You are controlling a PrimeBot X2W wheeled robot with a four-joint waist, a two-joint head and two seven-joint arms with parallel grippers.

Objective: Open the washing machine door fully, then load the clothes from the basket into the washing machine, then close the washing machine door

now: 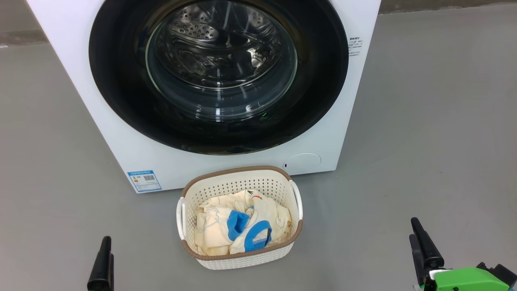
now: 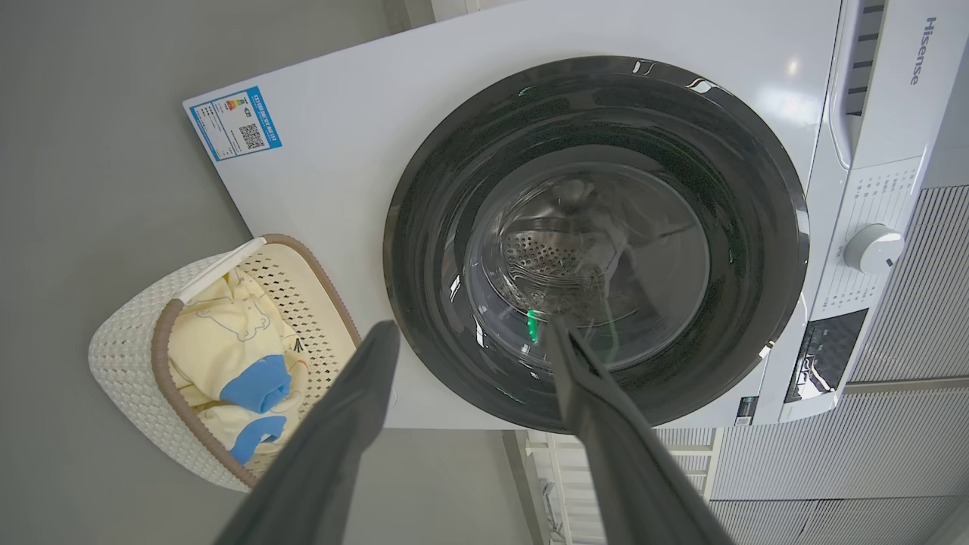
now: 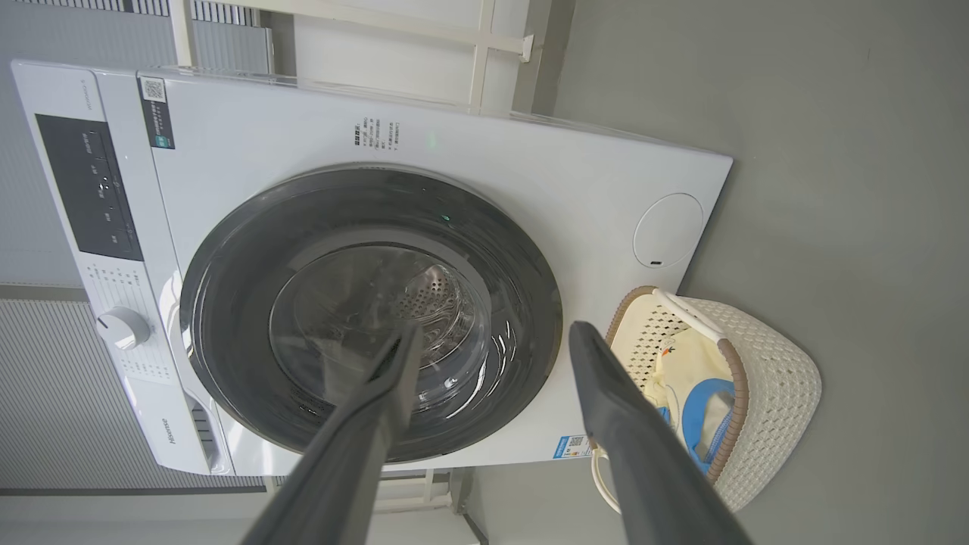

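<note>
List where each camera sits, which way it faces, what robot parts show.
Head: high, looking forward and down at the washing machine and basket; fingertips at both bottom corners.
Left wrist: rolled sideways, facing the door along the open left pincer.
Right wrist: rolled oppositely, facing the door along the open right pincer.
Shared: all show the closed door and clothes.

Grey wordmark "Hisense" (image 2: 917, 50) on the white plastic drawer front (image 2: 889, 98) of the big white boxy washing machine (image 2: 341, 189), above-left of the round black-rimmed glass door (image 2: 424, 227); small blue rectangular label (image 1: 144, 180) with QR code and coloured bars, below-left of the door, print too small to read; dark printed lines (image 1: 355, 45) right of the door, unreadable; narrow dark QR sticker (image 3: 155, 113) above-right of the door, unreadable.
</note>
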